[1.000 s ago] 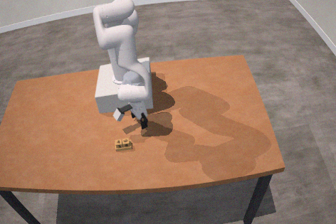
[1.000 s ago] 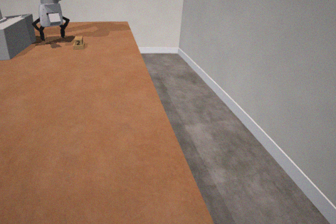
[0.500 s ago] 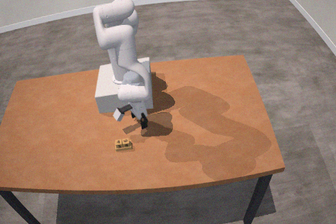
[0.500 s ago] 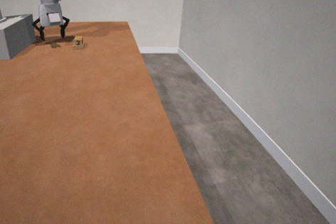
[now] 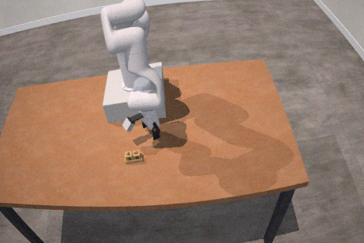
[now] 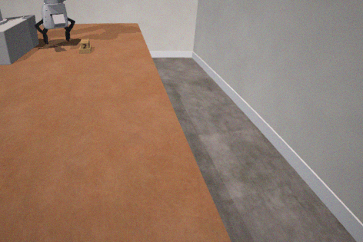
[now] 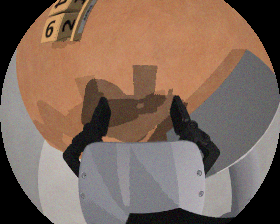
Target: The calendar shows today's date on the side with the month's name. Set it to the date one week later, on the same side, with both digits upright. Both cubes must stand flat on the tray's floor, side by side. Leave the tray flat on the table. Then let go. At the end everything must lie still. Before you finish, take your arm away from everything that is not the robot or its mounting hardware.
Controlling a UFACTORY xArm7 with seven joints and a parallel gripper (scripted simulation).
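Two yellow cubes with dark digits stand side by side in a small yellow tray. In the top view they are the left cube and the right cube; their digits are too small to read surely. The exterior view shows a 2 on the end face of the nearer cube. In the wrist view one cube shows a 6 and a 2, and the other is cut off by the view's edge. My gripper is open and empty, above the table behind the tray, touching nothing.
The robot's pale base block stands behind the gripper. The brown table carries the tray, with its front edge beyond the tray. Arm shadows fall across the table to the right in the top view.
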